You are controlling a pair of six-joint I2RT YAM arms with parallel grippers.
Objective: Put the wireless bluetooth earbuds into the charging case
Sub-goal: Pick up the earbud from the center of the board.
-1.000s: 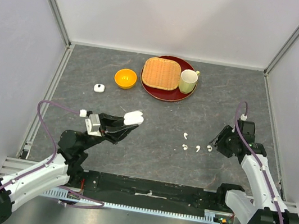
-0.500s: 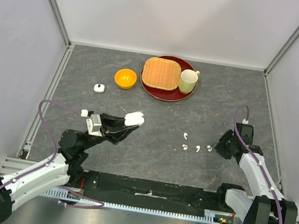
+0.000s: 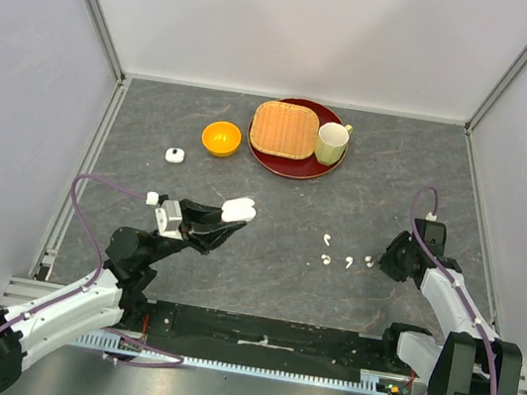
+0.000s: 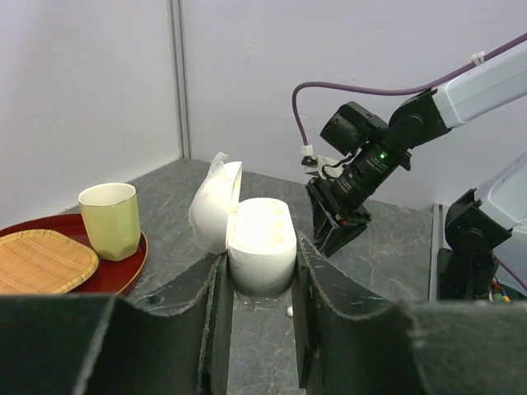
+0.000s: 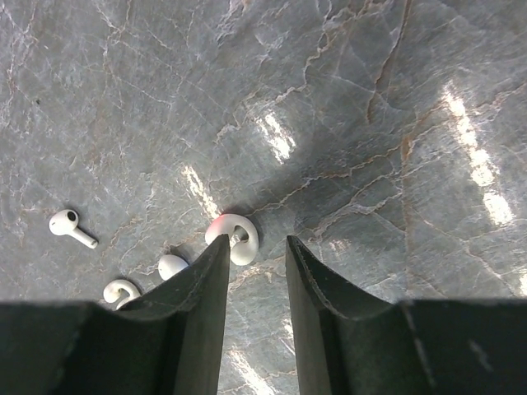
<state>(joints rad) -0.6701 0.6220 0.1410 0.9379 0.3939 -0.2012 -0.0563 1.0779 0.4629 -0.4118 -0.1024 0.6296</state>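
Observation:
My left gripper (image 3: pixel 230 215) is shut on a white charging case (image 3: pixel 236 210) and holds it above the table with its lid open; in the left wrist view the case (image 4: pixel 262 243) sits between the fingertips. Four tiny white earbuds lie on the table: one (image 3: pixel 326 238) farther back, then three in a row (image 3: pixel 326 261), (image 3: pixel 347 263), (image 3: pixel 369 261). My right gripper (image 3: pixel 385 259) is open and low over the table. In the right wrist view the rightmost earbud (image 5: pixel 236 239) lies at the tip of the left finger, just ahead of the gap (image 5: pixel 256 240). The others (image 5: pixel 171 266), (image 5: pixel 122 290), (image 5: pixel 70 226) lie to its left.
A second small white case (image 3: pixel 175 154) lies at the left. An orange bowl (image 3: pixel 221 138) stands behind it. A red plate (image 3: pixel 298 167) at the back holds a woven basket (image 3: pixel 284 129) and a pale cup (image 3: pixel 331 143). Walls close in three sides.
My right gripper has dropped lower and shifted slightly toward the rightmost earbud. The left arm with the case has barely moved.

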